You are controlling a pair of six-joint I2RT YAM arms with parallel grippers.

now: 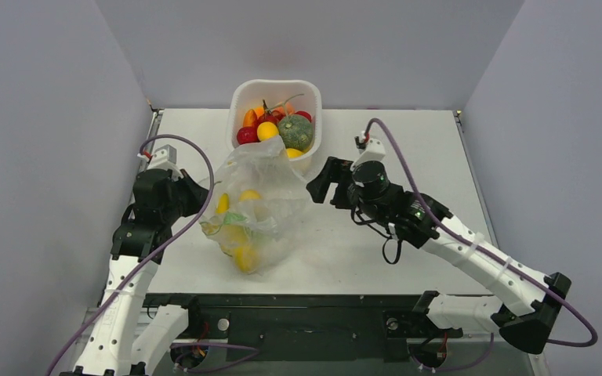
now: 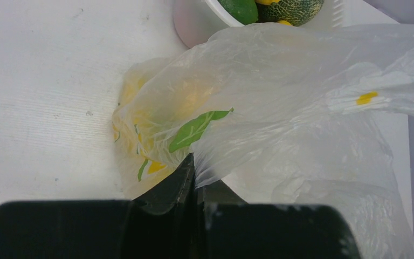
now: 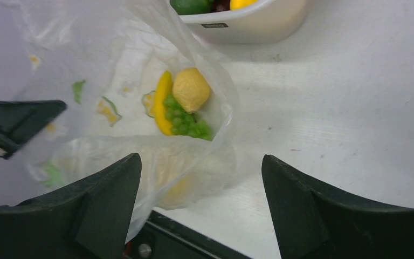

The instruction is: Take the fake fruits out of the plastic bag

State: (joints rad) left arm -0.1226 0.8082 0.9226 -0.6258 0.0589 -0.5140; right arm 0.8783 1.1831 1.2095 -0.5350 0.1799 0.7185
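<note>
Left claw [image 2: 195,168] is clamped on the plastic bag [image 2: 280,97]; right claw [image 3: 200,162] stands wide open just beside it, fruits [image 3: 191,89] lying inside.

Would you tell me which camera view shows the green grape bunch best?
The right wrist view: the grape bunch lies clearly inside the plastic bag, beside a banana and a lemon. The top external and left wrist views show only vague colours through the plastic.

The white table [image 1: 407,251] carries 2 things: a white square tub [image 1: 237,102] at the middle of its far edge, and the clear plastic bag [image 1: 262,200] left of centre, its top reaching the tub's near rim.
</note>
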